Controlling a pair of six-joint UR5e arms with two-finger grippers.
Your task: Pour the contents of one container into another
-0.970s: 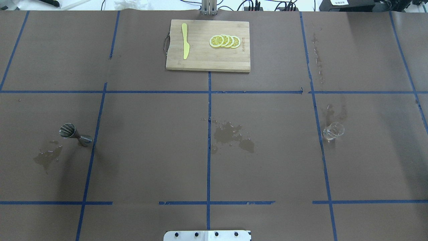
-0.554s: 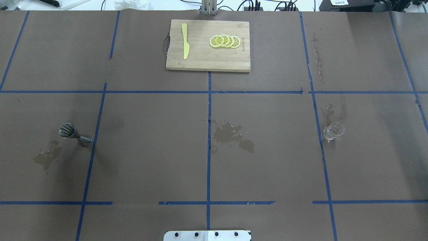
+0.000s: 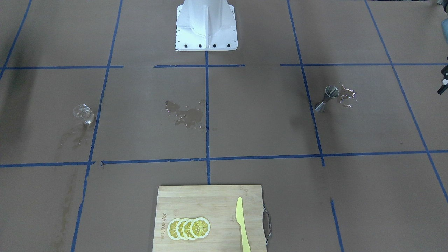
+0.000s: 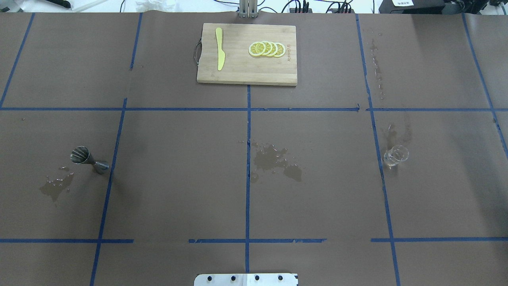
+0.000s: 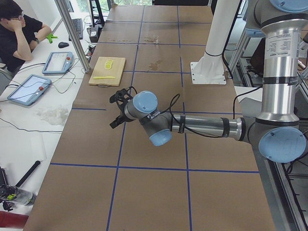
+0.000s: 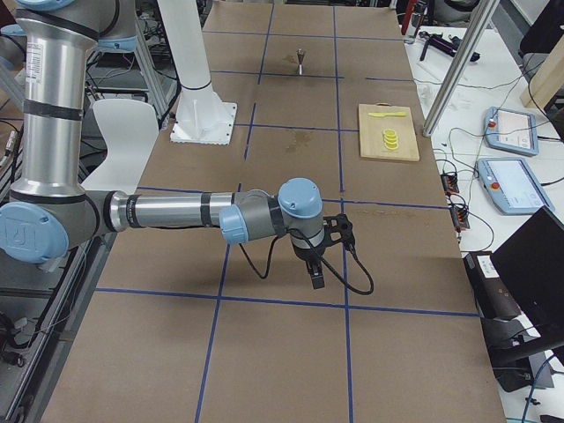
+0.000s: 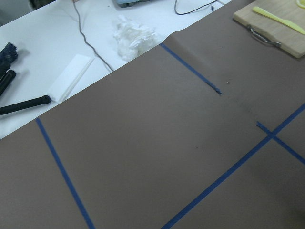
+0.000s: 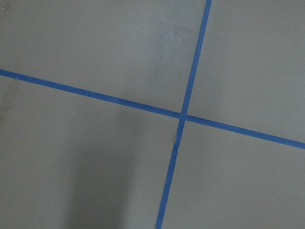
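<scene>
Pouring not yet begun: a steel jigger [image 4: 88, 159] is seen standing upright near the left edge of the paper-covered tabletop [image 4: 178, 198]. A small clear glass [image 4: 395, 155] is set well apart from it, toward the right edge, and neither is touched.

The left gripper [image 5: 117, 108] and the right gripper [image 6: 315, 275] are held above bare paper at opposite ends of the tabletop. Nothing is seen in either, and whether their jaws are parted or closed cannot be told from the side views. A puddle [image 4: 55, 186] lies just beside the jigger, and a larger wet patch [image 4: 274, 161] marks the tabletop's middle. A cutting board [image 4: 246, 71] with lemon slices [image 4: 266, 49] and a yellow knife [image 4: 219, 47] sits at the far edge.

The jigger is judged light and rigid, but slick where wetted. Its narrow waist (between the two cones) is likely the surest place to be gripped, since a hold there leaves the rim clear for tipping. The glass is judged fragile and smooth, best taken low on its wall with modest force. Whether either vessel holds liquid cannot be made out.
</scene>
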